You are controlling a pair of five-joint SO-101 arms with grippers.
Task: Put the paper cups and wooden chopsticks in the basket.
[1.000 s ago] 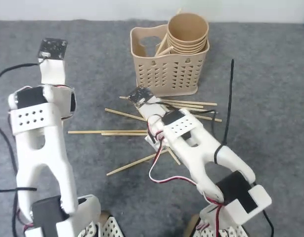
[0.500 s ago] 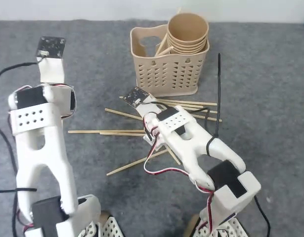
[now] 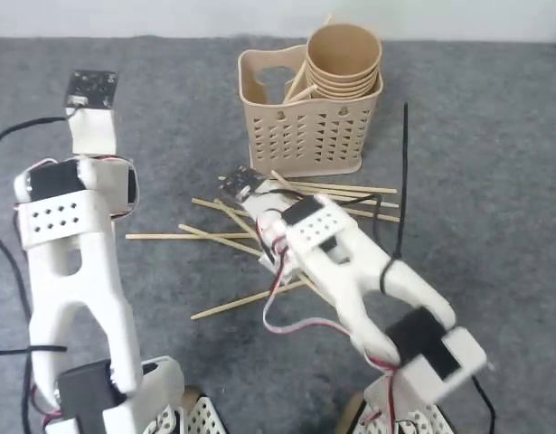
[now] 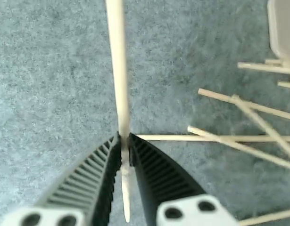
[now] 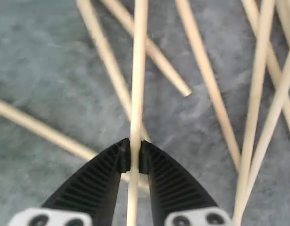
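Right end effector (image 5: 134, 157), clamped on one chopstick (image 5: 137, 70), has dragged it askew in the pile just in front of the basket (image 3: 300, 136), and the loose chopsticks (image 3: 250, 297) shifted. The pick looks secured. Left end effector (image 4: 124, 141), well to the basket's side, pinches a second stick (image 4: 116, 61); paper cups (image 3: 343, 59) sit stacked inside the basket.

The tabletop (image 3: 494, 181) has a grey, felt-like cover. The basket (image 3: 300, 136) stands on it toward the far side. Loose chopsticks (image 3: 183, 238) lie scattered in front of the basket, several crossing one another. One of them lies slanted and a little apart, nearer the arm bases (image 3: 169, 398), which stand at the near edge.
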